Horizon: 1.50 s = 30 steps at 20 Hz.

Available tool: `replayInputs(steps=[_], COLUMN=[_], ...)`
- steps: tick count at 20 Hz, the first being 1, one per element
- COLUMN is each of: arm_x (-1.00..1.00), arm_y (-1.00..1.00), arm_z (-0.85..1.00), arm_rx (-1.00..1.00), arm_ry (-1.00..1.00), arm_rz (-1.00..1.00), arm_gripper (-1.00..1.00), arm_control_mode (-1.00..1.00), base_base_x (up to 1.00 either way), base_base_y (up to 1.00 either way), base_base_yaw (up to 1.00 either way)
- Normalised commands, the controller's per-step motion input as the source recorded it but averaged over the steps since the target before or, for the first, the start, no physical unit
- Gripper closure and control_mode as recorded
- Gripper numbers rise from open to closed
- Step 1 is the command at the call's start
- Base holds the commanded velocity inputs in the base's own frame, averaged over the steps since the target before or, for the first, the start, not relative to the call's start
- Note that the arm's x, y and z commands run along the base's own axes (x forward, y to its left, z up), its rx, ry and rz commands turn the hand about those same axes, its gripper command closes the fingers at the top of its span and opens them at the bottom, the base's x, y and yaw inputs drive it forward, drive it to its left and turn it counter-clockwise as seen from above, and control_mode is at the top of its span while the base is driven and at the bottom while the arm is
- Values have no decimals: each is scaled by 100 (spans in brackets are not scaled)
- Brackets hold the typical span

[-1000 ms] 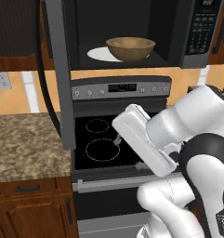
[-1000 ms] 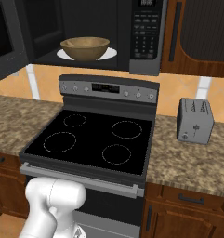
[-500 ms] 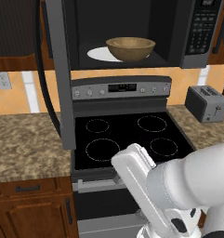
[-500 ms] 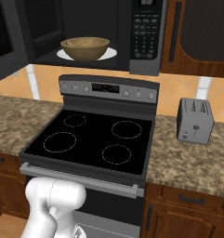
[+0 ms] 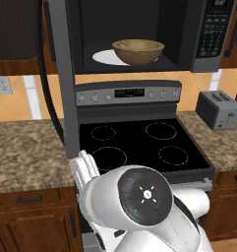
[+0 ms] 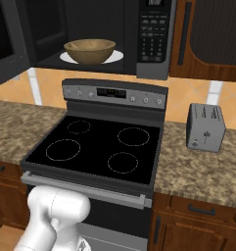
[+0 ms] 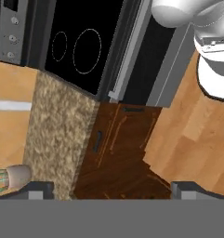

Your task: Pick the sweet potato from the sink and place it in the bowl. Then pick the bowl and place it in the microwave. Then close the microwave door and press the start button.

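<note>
The light-brown wooden bowl (image 5: 138,50) (image 6: 89,50) stands on the white turntable plate (image 5: 103,57) inside the dark microwave (image 5: 208,34) (image 6: 153,39). The microwave door (image 5: 63,74) (image 6: 7,34) hangs wide open to the left. The sweet potato is hidden and the sink is out of view. My arm is folded low in front of the stove. In the hand view my gripper (image 7: 113,190) is open with nothing between its tips. It looks down over the counter edge, a cabinet front and the floor, far below the microwave.
Below the microwave is the black-topped stove (image 5: 139,142) (image 6: 105,147). A grey toaster (image 5: 218,109) (image 6: 205,127) sits on the granite counter to its right. Dark wood cabinets (image 7: 118,148) run under the counter, and a small teal-and-beige object (image 7: 11,179) lies on the counter.
My arm has swung down from in front of the stove top to low before the oven front. The bowl, microwave and door have not moved.
</note>
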Motion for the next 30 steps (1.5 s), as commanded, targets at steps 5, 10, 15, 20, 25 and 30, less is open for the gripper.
replayInputs(steps=[5, 10, 15, 20, 25, 30], arm_x=[84, 26, 32, 94, 43, -2], arm_y=[82, 78, 47, 0, -29, -61], arm_z=[0, 0, 4, 3, 12, 41], arm_rx=[-16, -18, -19, -13, -8, -1], arm_ry=[-5, -12, -15, -6, -17, -19], arm_rz=[-36, -24, -24, -34, -28, -14], arm_gripper=[-100, -100, -100, -100, -100, -100], arm_control_mode=[-100, -100, -100, -100, -100, -100], base_base_x=[0, 0, 0, 0, 0, 0], base_base_y=[0, 0, 0, 0, 0, 0], base_base_yaw=[0, 0, 0, 0, 0, 0])
